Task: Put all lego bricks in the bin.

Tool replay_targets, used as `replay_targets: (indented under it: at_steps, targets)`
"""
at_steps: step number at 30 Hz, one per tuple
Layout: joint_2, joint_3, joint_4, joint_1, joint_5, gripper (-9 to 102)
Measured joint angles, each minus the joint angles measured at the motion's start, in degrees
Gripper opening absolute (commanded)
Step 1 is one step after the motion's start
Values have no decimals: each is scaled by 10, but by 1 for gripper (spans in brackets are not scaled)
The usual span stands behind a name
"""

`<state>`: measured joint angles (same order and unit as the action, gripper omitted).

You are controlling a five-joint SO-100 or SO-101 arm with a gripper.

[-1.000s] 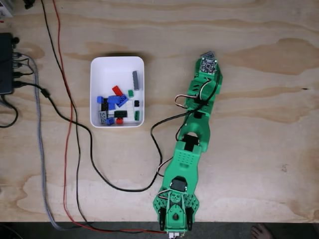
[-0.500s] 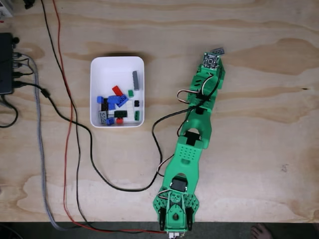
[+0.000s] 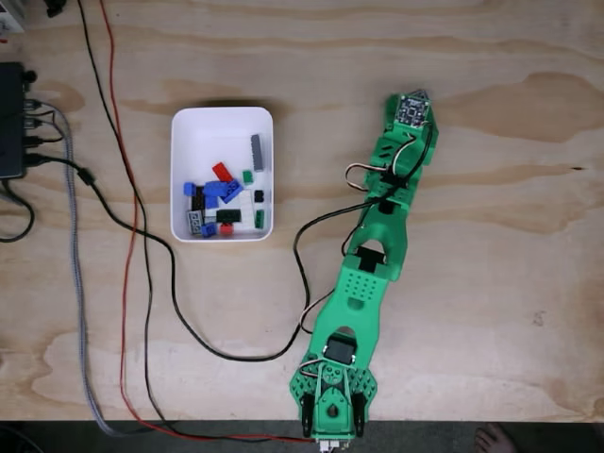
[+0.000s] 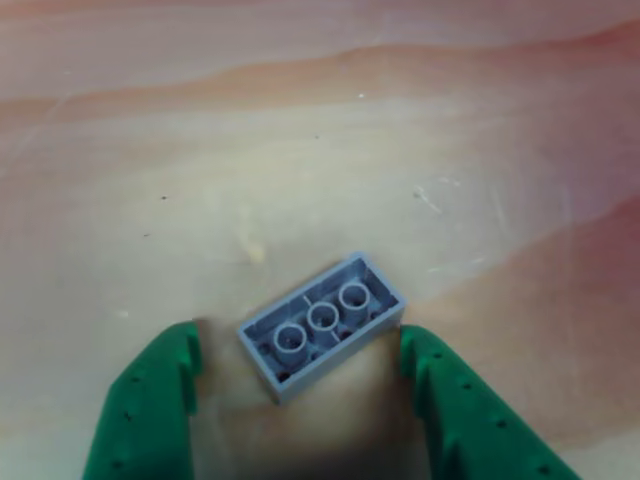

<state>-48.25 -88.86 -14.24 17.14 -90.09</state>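
A: Where do the lego bricks (image 3: 222, 203) sit in the fixed view?

B: Left of centre, heaped in the lower half of the bin (image 3: 222, 123), a white shallow tray on the wooden table (image 3: 500, 264); blue, red, green, grey, white and black pieces, most of them touching; one long grey plate lies apart near the bin's right wall, pointing up the frame.

A: Any brick outside the bin?

B: One; in the other view a grey brick (image 4: 322, 325) lies on the table just below centre, upside down, its three round tubes facing the camera, its long side slanting up to the right.

A: And the pincer?

B: In the other view the pincer (image 4: 298, 372) stands spread; two green fingers (image 4: 150, 400) rise from the bottom edge, one at either end of the grey brick; the right one looks to be at the brick's corner, the left one stands just beside it with a thin gap; whether either truly presses the brick I cannot tell.

A: Where is the arm in the fixed view?

B: The green arm (image 3: 363, 293) runs from its base at the bottom centre up and to the right, ending right of the bin and well apart from it; a small circuit board (image 3: 413, 110) tops its far end.

A: Anything else on the table?

B: Black, red and grey cables (image 3: 142, 311) run down the left side of the fixed view; a black box (image 3: 11, 121) sits at the left edge.
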Motion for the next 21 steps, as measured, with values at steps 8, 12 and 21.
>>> replay_targets:
  at_steps: [8,12,21]
  targets:
    - [29,54,36,4,-5,2]
    - [27,47,40,4,-5,0]
    - [-167,-90,159,-34,80,0]
